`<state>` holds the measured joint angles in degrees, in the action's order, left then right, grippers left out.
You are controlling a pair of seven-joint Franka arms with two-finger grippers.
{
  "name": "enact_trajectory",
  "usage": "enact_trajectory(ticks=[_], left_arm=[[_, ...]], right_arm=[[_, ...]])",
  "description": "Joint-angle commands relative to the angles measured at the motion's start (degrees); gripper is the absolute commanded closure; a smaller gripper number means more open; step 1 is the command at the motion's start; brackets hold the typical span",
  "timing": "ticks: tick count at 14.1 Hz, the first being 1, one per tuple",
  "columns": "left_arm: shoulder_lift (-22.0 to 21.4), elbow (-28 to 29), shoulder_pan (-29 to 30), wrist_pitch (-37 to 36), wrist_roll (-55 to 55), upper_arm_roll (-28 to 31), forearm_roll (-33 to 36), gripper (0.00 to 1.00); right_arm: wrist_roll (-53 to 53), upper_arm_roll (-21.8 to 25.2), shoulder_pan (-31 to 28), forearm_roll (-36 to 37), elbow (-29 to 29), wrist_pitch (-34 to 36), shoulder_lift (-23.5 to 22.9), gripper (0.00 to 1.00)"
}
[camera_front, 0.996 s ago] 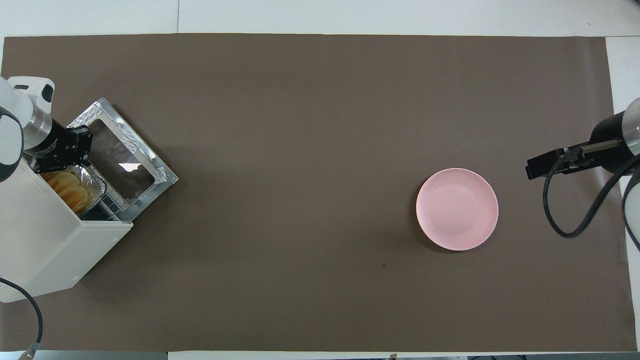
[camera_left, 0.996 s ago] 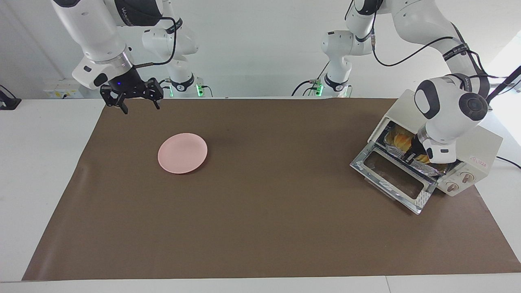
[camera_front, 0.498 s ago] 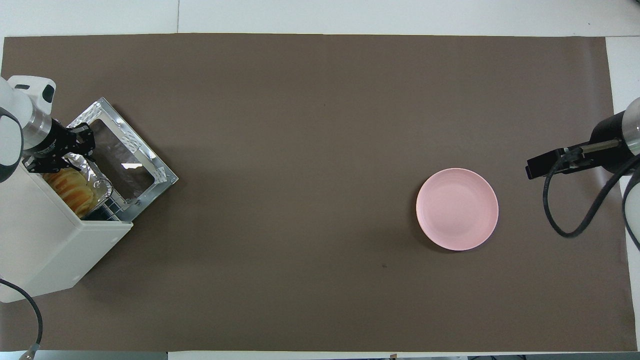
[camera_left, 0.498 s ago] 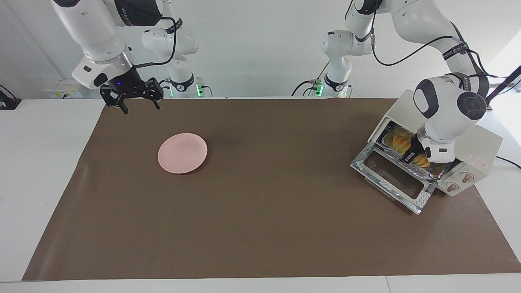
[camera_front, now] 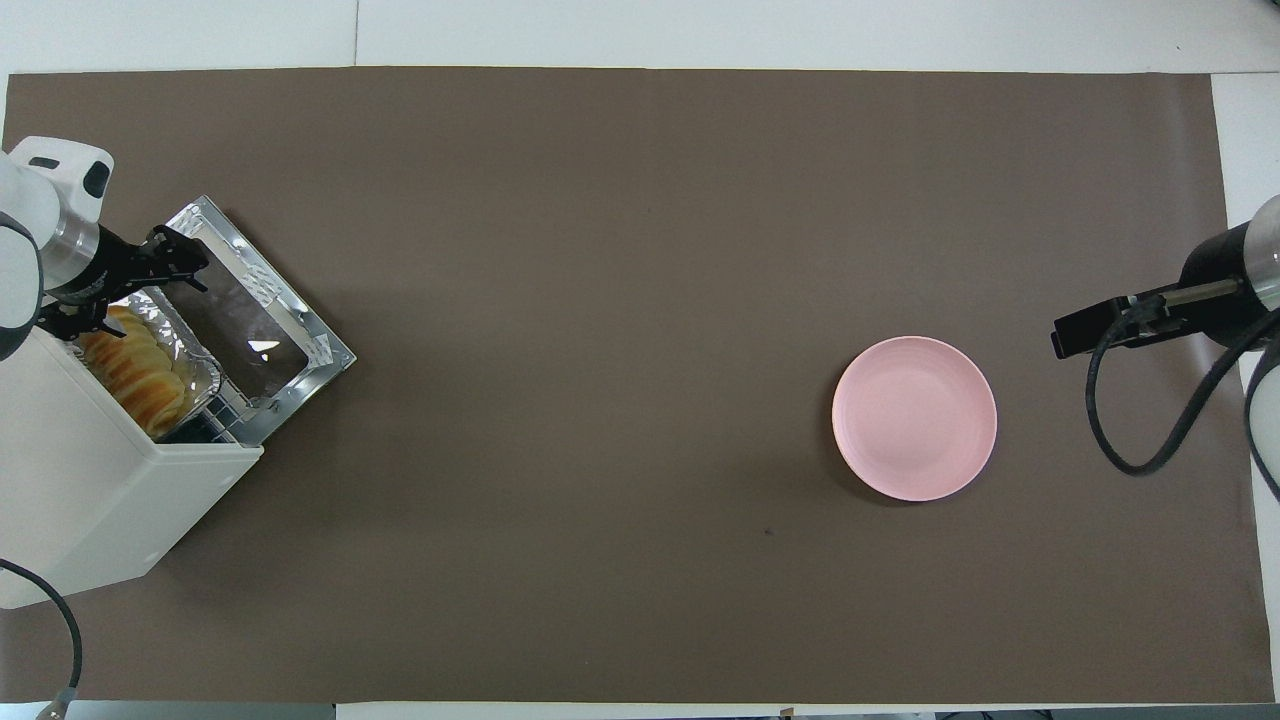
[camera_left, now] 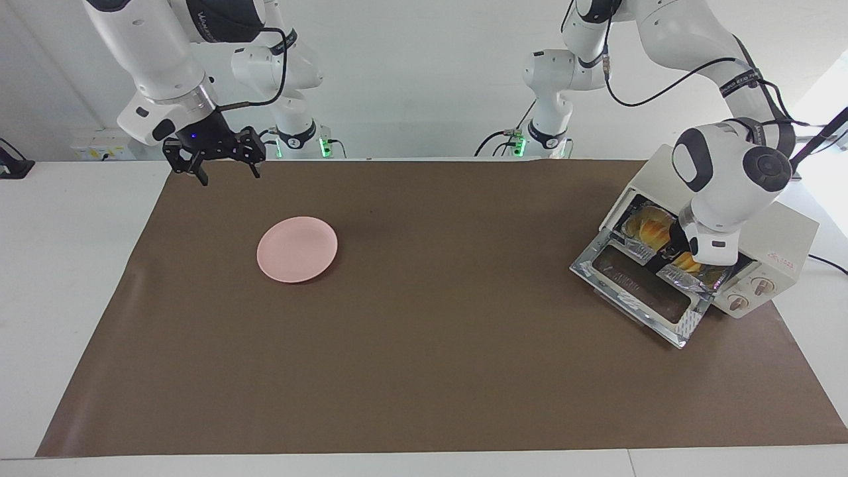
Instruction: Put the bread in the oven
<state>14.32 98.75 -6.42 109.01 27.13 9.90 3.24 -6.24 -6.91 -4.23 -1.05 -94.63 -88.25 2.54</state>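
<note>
Bread (camera_front: pixel 135 370) sits in foil tray (camera_front: pixel 195 352) inside oven (camera_left: pixel 762 232) (door dropped open) at left arm's end of surface (camera_front: pixel 600 400). Left gripper (camera_front: pixel 165 268) at oven mouth, jaws apart, empty. Right gripper (camera_left: pixel 224 169) waits near pink plate (camera_left: pixel 297 248), jaws apart.

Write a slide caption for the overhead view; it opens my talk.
Bread on foil tray inside open oven, left tool at its door; pink plate toward the right arm's end.
</note>
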Motion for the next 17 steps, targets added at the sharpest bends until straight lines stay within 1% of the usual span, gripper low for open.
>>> enact_trajectory(ticks=[1, 2, 6, 7, 9, 12, 14, 15, 16, 17], left_arm=[[-1.6, -5.7, -1.4, -2.6, -2.0, 1.0, 1.9, 0.00], [-1.7, -7.5, -1.8, -4.1, -2.2, 0.7, 1.9, 0.00], [-2.4, -8.0, -1.8, -5.3, -3.0, 0.5, 0.8, 0.00], [-4.0, -8.1, -1.8, -6.9, -5.7, 0.4, 0.8, 0.00], [-7.4, -8.1, -1.8, -12.3, -15.6, 0.4, 0.8, 0.00], [-12.5, -7.3, -3.2, -20.9, -24.8, 0.0, 0.7, 0.00], [-14.5, -7.3, -3.5, -25.1, -29.0, -0.1, 0.8, 0.00], [-16.0, -6.0, -2.7, -25.9, -29.4, -1.1, 0.7, 0.00], [-17.4, -4.5, -0.7, -26.8, -30.5, -3.7, 0.7, 0.00], [-17.7, -4.0, 3.2, -27.7, -30.9, -9.0, 0.7, 0.00]], right_arm=[[0.2, -0.6, -0.9, -0.1, -1.2, 0.3, 1.3, 0.00], [0.3, -0.6, -0.9, -0.1, -1.2, 0.3, 1.3, 0.00], [0.3, -0.6, -0.9, -0.1, -1.2, 0.3, 1.3, 0.00], [0.2, -0.6, -0.9, -0.1, -1.3, 0.4, 1.4, 0.00], [0.3, -0.6, -0.9, -0.1, -1.3, 0.4, 1.4, 0.00], [0.2, -0.6, -0.9, -0.1, -1.3, 0.3, 1.3, 0.00], [0.3, -0.6, -0.9, -0.1, -1.2, 0.4, 1.3, 0.00], [0.2, -0.6, -0.9, -0.1, -1.3, 0.4, 1.3, 0.00], [0.3, -0.6, -0.9, -0.1, -1.3, 0.3, 1.4, 0.00], [0.3, -0.6, -0.9, -0.1, -1.3, 0.3, 1.3, 0.00]])
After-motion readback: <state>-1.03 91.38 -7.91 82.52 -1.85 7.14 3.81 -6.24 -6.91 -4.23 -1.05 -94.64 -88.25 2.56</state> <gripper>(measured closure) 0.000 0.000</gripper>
